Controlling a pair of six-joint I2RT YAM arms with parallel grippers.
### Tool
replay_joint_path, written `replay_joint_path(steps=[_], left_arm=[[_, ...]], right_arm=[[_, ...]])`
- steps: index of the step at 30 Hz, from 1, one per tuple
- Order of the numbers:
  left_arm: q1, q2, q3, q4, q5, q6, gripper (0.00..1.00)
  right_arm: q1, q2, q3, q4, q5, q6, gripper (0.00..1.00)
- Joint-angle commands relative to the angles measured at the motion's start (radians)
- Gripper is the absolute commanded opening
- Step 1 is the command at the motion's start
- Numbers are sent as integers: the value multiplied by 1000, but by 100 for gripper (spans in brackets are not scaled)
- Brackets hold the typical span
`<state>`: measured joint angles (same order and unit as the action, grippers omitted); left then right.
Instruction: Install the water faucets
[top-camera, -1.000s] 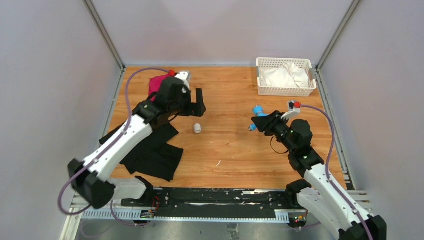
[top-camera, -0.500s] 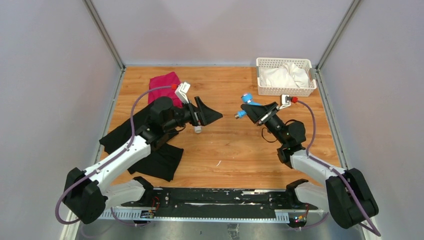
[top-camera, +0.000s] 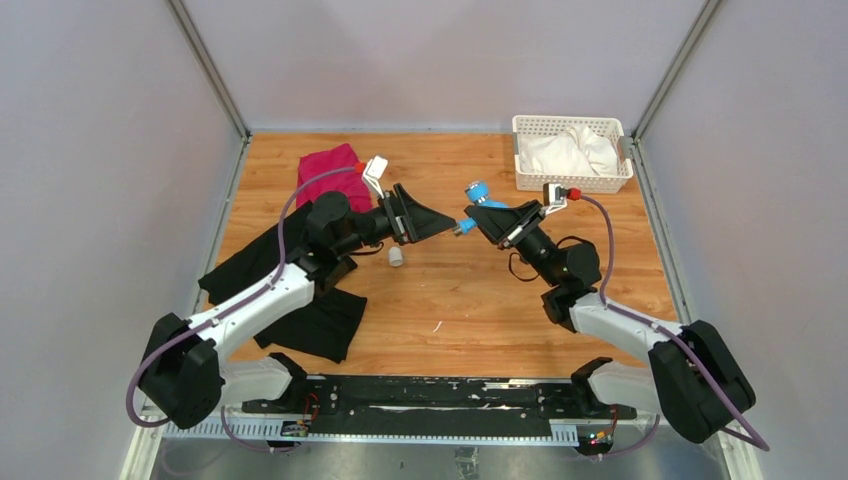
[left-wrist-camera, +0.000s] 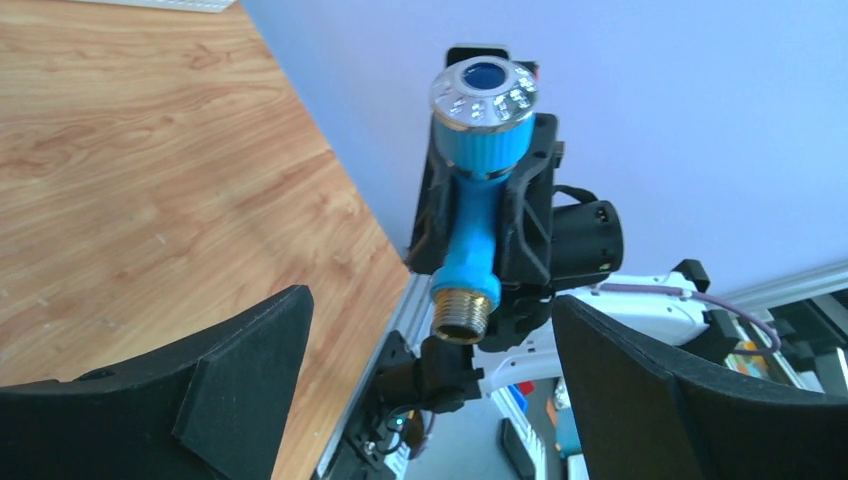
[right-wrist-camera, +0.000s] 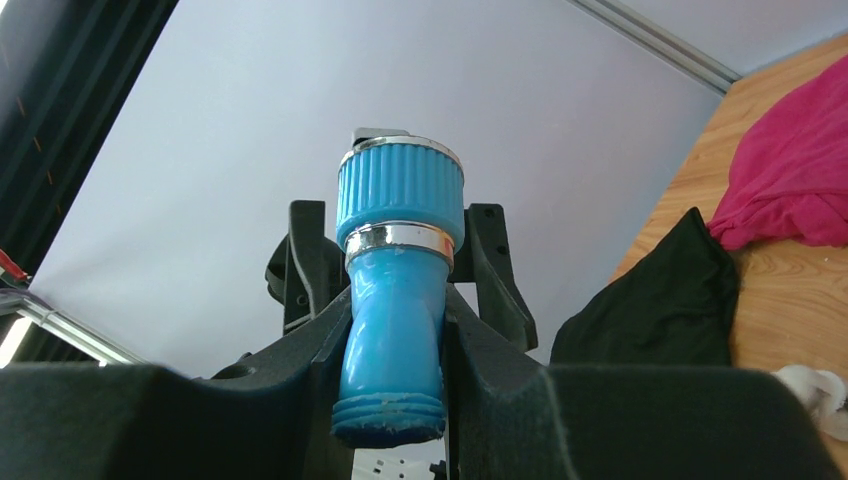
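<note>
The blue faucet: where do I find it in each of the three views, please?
Top external: blue faucet just above centre, in the right claw.
Left wrist: faucet upper middle, beyond the open left claw.
Right wrist: faucet at centre, knob uppermost, clamped by the claw.
Shared landmark: the wooden table, visible in all three.

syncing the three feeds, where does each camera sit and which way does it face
top external: above and behind the robot, looking down on the table; shows the whole robot, left gripper open, right gripper gripping the faucet.
left wrist: on the left wrist, facing the right gripper; its own two fingers frame the faucet.
right wrist: on the right wrist, facing the left gripper; its own fingers clamp the faucet.
shared: all three show the faucet; the wrist views face each other.
</note>
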<state>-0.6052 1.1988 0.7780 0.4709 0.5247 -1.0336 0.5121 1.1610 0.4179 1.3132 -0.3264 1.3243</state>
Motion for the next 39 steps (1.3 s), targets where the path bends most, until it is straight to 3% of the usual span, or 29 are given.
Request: replay_joint_path(steps=[1, 11, 17, 32, 34, 37, 39], left_arm=[[-17, 15, -20, 138, 30, -78, 94], [-39, 35, -14, 157, 35, -93, 77], [-47, 39, -13, 170, 26, -101, 61], [-64, 55, -16, 190, 9, -118, 42], [-64, 57, -14, 191, 5, -119, 34], [-64, 66, -16, 197, 0, -120, 2], [-64, 70, -17, 210, 5, -123, 0]], right_arm=[[38, 21, 42, 69, 33, -6, 0], [60, 77, 64, 127, 33, 14, 0], [63, 92, 69, 140, 41, 20, 0], [70, 112, 69, 162, 44, 24, 0], [71, 116, 71, 162, 42, 24, 0], [70, 125, 70, 172, 37, 28, 0], [70, 130, 66, 183, 32, 31, 0]])
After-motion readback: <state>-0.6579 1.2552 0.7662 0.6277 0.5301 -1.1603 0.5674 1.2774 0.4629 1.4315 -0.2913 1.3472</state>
